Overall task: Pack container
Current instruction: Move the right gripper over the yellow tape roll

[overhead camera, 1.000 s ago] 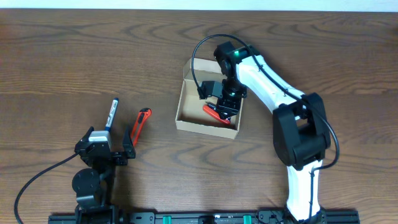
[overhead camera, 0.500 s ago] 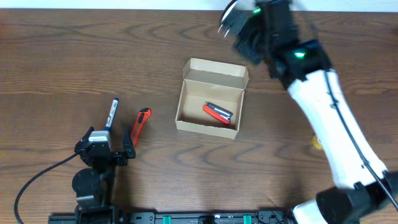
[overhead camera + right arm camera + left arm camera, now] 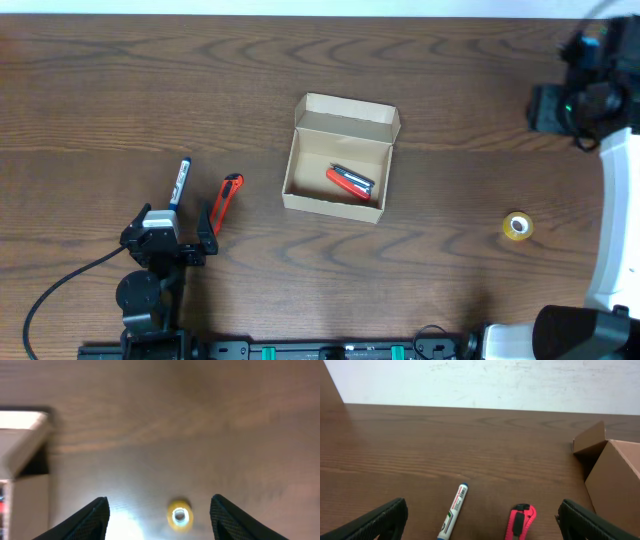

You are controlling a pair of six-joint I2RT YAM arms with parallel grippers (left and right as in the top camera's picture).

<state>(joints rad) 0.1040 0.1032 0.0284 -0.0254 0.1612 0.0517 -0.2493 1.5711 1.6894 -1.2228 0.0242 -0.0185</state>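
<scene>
**Both grippers spread and empty, with an open box at the middle of the table**

The jaws of the left gripper (image 3: pixel 482 524) are spread wide and nothing is held between them. A blue and white marker (image 3: pixel 454 517) and a red utility knife (image 3: pixel 521 522) are seen lying on the wooden table (image 3: pixel 120 100) just ahead of them, side by side but apart. Both lie well to the left of the box (image 3: pixel 345 118), with the knife the nearer of the two to it.

The jaws of the right gripper (image 3: pixel 162 517) are also parted and nothing is gripped. The gripper is raised above the table, well to the right of the box, and a small yellow roll of tape (image 3: pixel 179 516) is seen on the wood below it.

The tan cardboard box is set near the middle of the table with its lid flaps folded back. A red and black item (image 3: pixel 350 182) is seen lying on its floor, toward the right side. Neither gripper is touching the box.
</scene>
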